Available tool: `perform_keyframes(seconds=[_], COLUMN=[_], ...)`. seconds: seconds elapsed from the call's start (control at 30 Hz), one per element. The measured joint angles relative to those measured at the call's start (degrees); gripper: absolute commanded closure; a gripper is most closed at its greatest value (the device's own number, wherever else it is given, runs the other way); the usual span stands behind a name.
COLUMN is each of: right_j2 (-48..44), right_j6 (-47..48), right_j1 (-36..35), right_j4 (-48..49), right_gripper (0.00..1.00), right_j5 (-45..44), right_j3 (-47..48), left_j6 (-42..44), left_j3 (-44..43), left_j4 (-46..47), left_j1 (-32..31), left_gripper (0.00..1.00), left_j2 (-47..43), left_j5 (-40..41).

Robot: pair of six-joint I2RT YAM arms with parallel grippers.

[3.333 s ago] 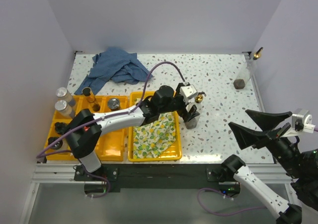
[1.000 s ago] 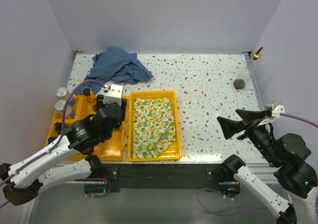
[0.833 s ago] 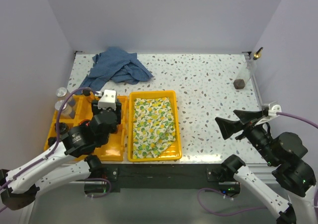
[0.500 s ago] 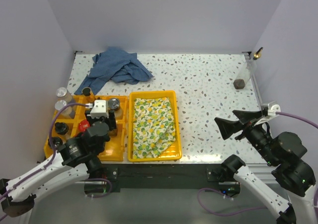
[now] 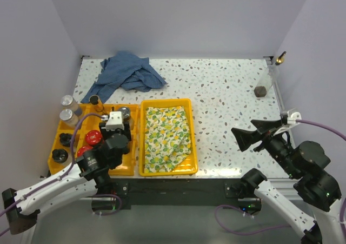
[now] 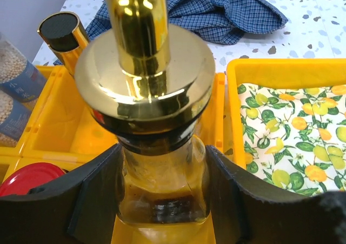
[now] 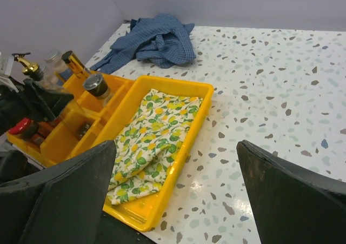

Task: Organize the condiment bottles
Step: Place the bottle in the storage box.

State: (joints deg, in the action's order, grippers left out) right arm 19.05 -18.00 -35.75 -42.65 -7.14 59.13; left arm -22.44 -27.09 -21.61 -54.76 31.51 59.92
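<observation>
Left wrist view: the left claw (image 6: pixel 162 206) clamps the body of a gold-pourer glass bottle (image 6: pixel 143 76), held upright over a compartment of the divided yellow tray (image 6: pixel 54 136) beside a red-lidded jar (image 6: pixel 27 176), apparently to file it there, while the right claw (image 7: pixel 177 146) hangs wide and empty above the worktop (image 7: pixel 281 92).

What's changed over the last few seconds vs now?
Left gripper carried the gold-pourer bottle from the table right of the lemon-cloth tray leftward into the compartment tray, still gripping it. Right gripper drifted slightly left, open, empty. Blue cloth and corner bottle unmoved.
</observation>
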Motion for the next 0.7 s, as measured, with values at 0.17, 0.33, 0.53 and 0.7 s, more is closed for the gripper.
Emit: perform_keyframes(seconds=[0.17,0.33,0.53,0.7], right_j2=[1.3,1.6,2.9,6.5], right_j6=[0.0,-0.3,-1.7,-3.6], right_j1=[0.0,0.0,0.0,0.0], right_j4=[0.0,0.4,1.8,2.9], right_gripper=[0.01,0.01,0.01,0.01], right_j5=[0.7,1.7,2.5,3.0], right_j3=[0.1,0.0,-0.9,-1.6], left_j6=[-1.1,-3.3,-7.2,-8.5], left_j3=[0.6,-2.0,-12.5,-19.5], left_j4=[1.6,-0.5,-7.0,-11.2], left_j1=[0.0,0.0,0.0,0.0], left_gripper=[0.08,0.0,0.0,0.0], left_j2=[0.4,2.1,4.9,5.2], left_j5=[2.1,3.8,4.4,2.6])
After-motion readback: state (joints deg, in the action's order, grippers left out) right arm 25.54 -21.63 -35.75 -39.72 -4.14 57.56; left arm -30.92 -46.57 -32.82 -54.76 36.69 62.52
